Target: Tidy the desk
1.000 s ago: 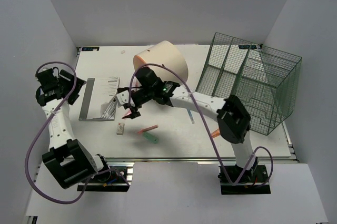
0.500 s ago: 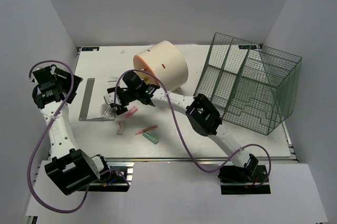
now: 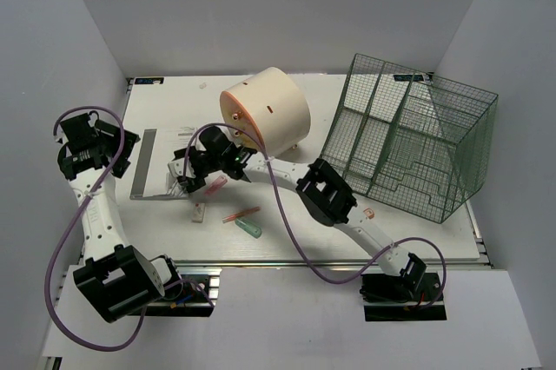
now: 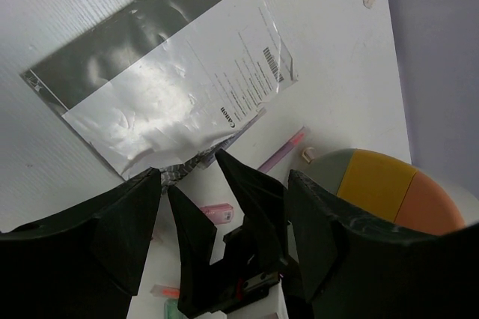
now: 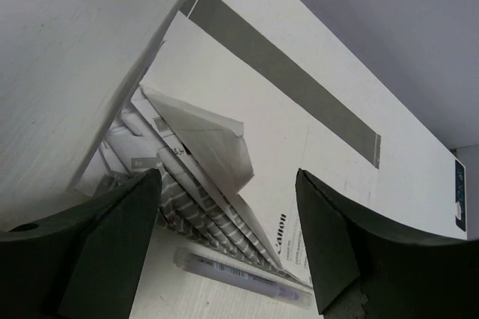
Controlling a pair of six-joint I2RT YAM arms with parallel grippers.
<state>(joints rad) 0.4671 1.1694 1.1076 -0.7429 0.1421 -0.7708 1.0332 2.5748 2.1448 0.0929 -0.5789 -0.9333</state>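
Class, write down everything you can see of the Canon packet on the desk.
The Canon packet is a white printed sheet with a grey band along one edge, in a glossy, crinkled clear sleeve. It lies flat on the left of the desk. Striped folded leaflets show at one end, where the open right gripper hovers.

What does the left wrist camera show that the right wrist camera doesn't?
Both wrist views show the right arm's fingers, spread open at the manual's edge, but only the left one shows the round container. Only the right wrist view shows a black label at the desk's far corner and a folded white sheet on fanned leaflets. Both show the Canon manual on the white desk, with a pen beside it, probably the same one.
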